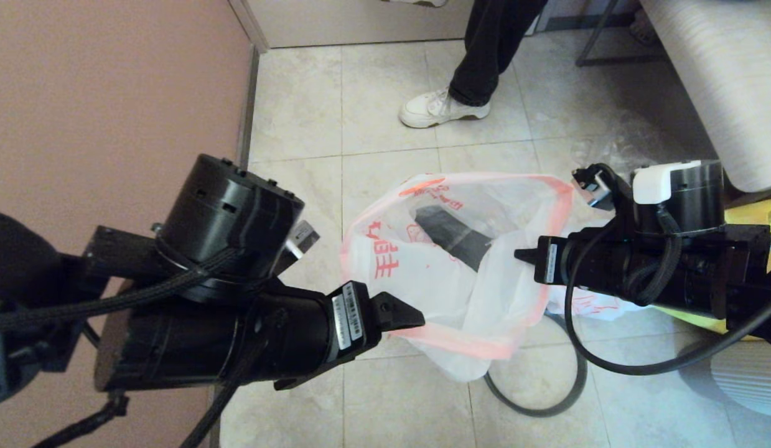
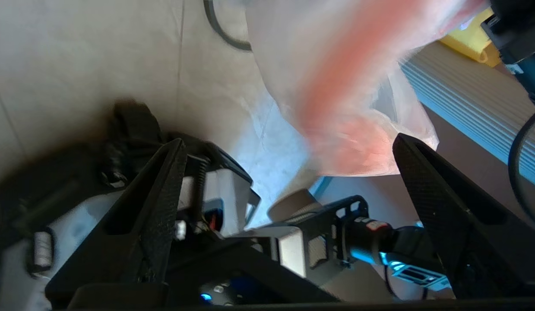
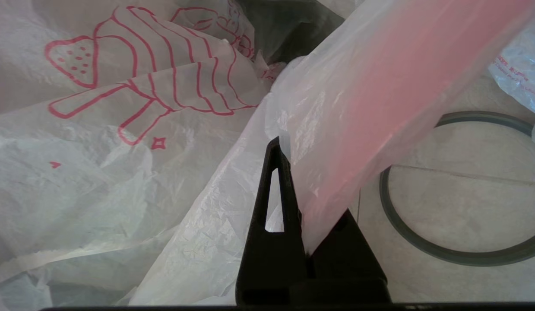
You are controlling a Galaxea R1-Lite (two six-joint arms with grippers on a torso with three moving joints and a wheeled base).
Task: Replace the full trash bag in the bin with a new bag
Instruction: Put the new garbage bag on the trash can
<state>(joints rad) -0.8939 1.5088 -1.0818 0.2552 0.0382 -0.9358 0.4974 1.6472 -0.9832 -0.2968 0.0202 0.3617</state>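
Note:
The new bag (image 1: 422,261), white with red drawings and pink-orange edges, hangs open between my two arms. My right gripper (image 1: 523,255) (image 3: 289,149) is shut on the new bag's pink edge (image 3: 379,95). At the bag's near left edge my left gripper (image 1: 402,314) (image 2: 289,147) is open, its fingers (image 2: 163,190) wide apart with the pink edge (image 2: 336,108) just beyond the tips. A dark shape (image 1: 453,235) shows through the bag; the bin's ribbed body shows under my right arm. The dark grey ring rim (image 1: 547,398) (image 3: 457,255) lies on the floor. A fold of like printed plastic (image 1: 584,306) shows under my right arm, without bottles in sight.
A person's legs and white shoe (image 1: 444,107) stand on the tiles beyond the bag. A pink wall (image 1: 111,81) is on the left, a pale sofa (image 1: 721,74) on the right, a yellow fabric bag (image 1: 755,214) behind my right arm, and crumpled clear plastic (image 1: 609,149) lies on the floor.

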